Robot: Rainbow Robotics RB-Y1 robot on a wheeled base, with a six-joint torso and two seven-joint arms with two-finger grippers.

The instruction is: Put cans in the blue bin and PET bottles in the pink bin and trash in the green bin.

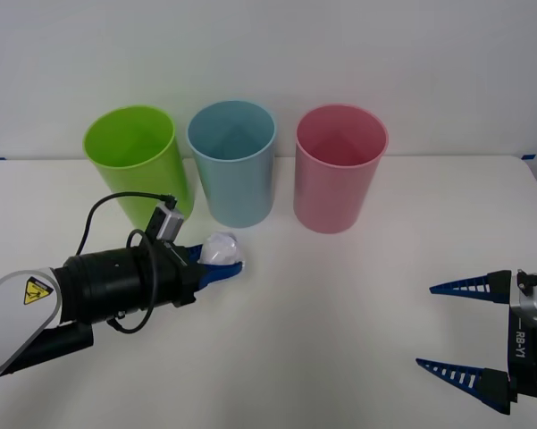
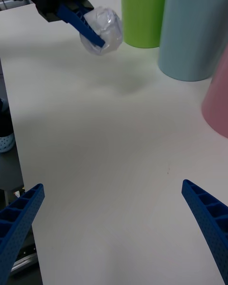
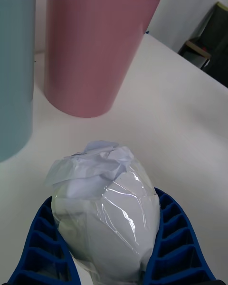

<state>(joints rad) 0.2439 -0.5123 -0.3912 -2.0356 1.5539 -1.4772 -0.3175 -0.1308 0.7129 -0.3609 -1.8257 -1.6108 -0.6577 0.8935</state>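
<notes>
Three tall bins stand in a row at the back of the table: the green bin [image 1: 136, 154] on the left, the blue bin [image 1: 233, 159] in the middle, the pink bin [image 1: 338, 164] on the right. My left gripper [image 1: 222, 260] is shut on the trash [image 1: 222, 248], a roundish wad of clear whitish film, held above the table in front of the green and blue bins. The left wrist view shows the trash [image 3: 107, 209] squeezed between the blue fingers [image 3: 173, 232]. My right gripper [image 1: 469, 332] stands open at the front right, nothing in it.
The white table [image 1: 339, 313] has free room between the two grippers. In the right wrist view the left gripper [image 2: 92, 28] with the wad hangs beside the green bin [image 2: 142, 9] and the blue bin [image 2: 194, 28]. A cable [image 1: 116, 201] loops over the left wrist.
</notes>
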